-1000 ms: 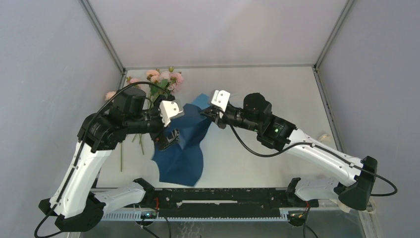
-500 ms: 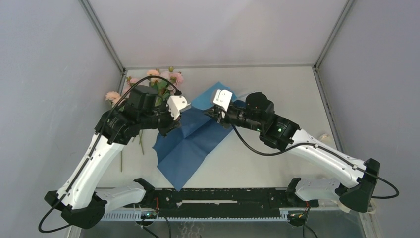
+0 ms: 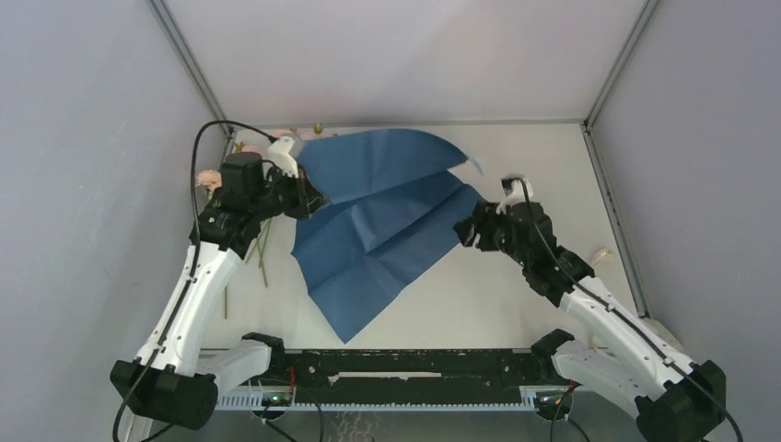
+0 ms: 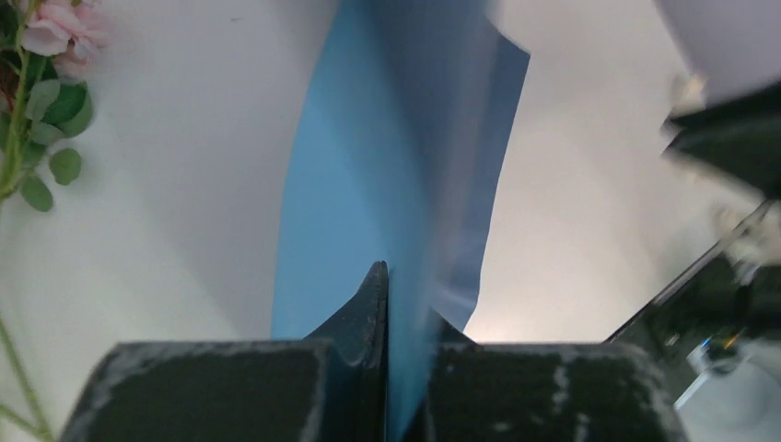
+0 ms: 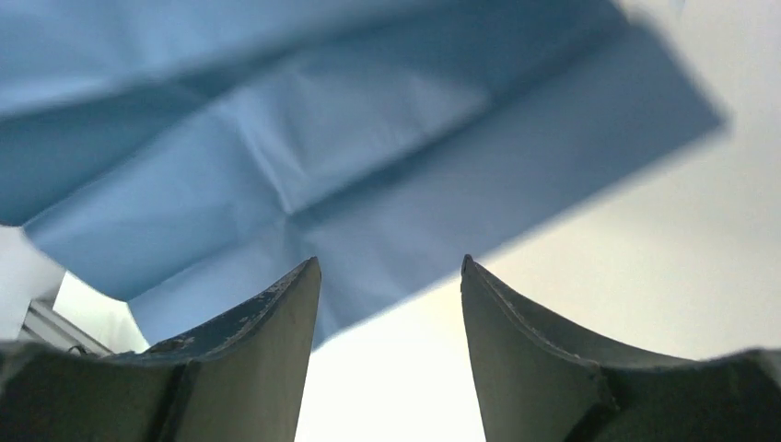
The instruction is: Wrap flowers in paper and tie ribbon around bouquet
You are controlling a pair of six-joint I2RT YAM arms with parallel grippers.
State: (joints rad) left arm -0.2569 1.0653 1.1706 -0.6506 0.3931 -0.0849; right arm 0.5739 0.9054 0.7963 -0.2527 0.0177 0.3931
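- Since a second ago, the left gripper (image 3: 308, 198) has moved a little toward the back wall. The right gripper (image 3: 465, 230) has let go and drawn back to the right.
- Left gripper (image 4: 405, 304): its fingers are pressed together on an edge of the large, thin, creased sheet of paper (image 4: 368, 184). The edge runs straight up between them in the left wrist view.
- Right gripper (image 5: 387, 262): its fingers are spread with nothing between them. The paper (image 5: 322, 166) lies beyond the fingertips.
- From above, the right gripper sits just beside the paper's right edge. Whether it touches the edge cannot be told.
- The paper (image 3: 387, 230) is now opened out, dark navy face up. It stretches from the left gripper across the middle of the white tabletop (image 3: 534, 166).
- Its far part is lifted and arched near the back wall. Its near corner lies flat and points toward the arm bases.
- In the left wrist view the lighter blue face shows on the left and the darker face on the right.
- A bunch of pale pink artificial roses (image 3: 204, 178) with green leaves lies at the far-left corner, behind and beside the left arm. Their thin dark-green stems trail toward the near edge.
- In the left wrist view the roses (image 4: 60, 28) are well to the left of the paper and apart from it.
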